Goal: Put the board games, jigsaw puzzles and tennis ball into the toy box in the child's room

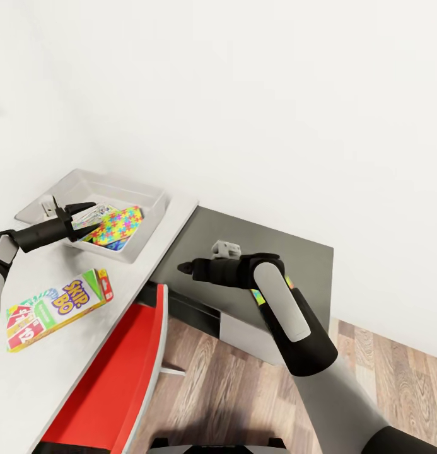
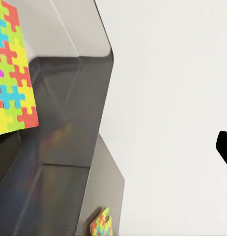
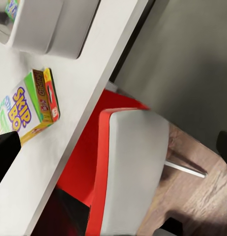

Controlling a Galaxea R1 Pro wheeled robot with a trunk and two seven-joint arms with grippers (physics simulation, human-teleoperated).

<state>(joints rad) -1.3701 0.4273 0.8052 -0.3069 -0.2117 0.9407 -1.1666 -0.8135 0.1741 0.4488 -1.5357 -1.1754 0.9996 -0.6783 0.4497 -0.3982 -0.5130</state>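
Note:
The pale grey toy box (image 1: 150,217) stands at the back of the light grey table (image 1: 136,277). A jigsaw puzzle (image 1: 114,226) leans tilted inside it on another printed toy. My left gripper (image 1: 86,213) reaches into the box at the puzzle's upper end, open, with the sheet (image 2: 10,73) close beside one finger. A Skip-Bo board game (image 1: 57,309) lies flat on the table nearer me. The second puzzle (image 1: 287,282) lies on the dark corner section, mostly hidden under my right forearm. My right gripper (image 1: 183,268) hovers open and empty above the desk edge.
A red chair (image 1: 111,378) with a grey rim is pushed against the table edge below my right gripper. A small grey camera mount sits on my right wrist. The white wall is close behind; wood floor (image 1: 243,391) shows lower right.

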